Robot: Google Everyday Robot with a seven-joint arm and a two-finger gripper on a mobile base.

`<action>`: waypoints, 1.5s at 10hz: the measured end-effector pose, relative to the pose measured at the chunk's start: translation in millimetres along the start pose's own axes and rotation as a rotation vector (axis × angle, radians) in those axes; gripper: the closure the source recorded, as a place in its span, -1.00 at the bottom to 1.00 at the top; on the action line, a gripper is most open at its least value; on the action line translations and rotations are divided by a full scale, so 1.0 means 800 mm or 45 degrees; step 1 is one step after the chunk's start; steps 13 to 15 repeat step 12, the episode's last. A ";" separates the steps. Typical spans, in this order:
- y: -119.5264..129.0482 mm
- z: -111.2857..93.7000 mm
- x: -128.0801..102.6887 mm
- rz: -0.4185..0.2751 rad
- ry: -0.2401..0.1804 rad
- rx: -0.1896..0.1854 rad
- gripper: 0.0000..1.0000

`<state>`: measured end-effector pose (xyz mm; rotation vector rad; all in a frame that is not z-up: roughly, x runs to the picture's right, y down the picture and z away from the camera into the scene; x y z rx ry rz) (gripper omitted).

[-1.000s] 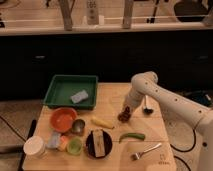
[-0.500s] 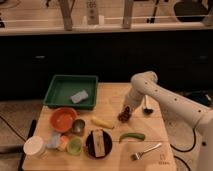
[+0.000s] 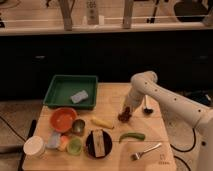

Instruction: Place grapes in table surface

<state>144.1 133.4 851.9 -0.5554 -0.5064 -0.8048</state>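
The grapes [image 3: 124, 115], a small dark red-purple bunch, are just above the light wooden table surface [image 3: 111, 97], right of centre. My gripper [image 3: 127, 109] hangs down from the white arm, closed on the bunch and holding it. The gripper's own body hides where the fingers meet the grapes.
A green tray [image 3: 58, 92] with a grey sponge sits at the back left. An orange bowl [image 3: 63, 119], small cups, a white cup [image 3: 34, 146], a dark plate [image 3: 98, 142], a yellow banana-like piece [image 3: 102, 122], a green pepper [image 3: 131, 136] and a fork [image 3: 146, 150] fill the front. A dark ladle-like object [image 3: 147, 109] lies right of the gripper.
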 end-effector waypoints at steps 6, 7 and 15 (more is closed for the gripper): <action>0.002 0.000 0.001 -0.002 0.000 -0.026 0.58; 0.001 -0.001 0.001 -0.006 0.001 -0.032 0.52; 0.002 -0.005 0.002 -0.014 0.009 -0.050 0.52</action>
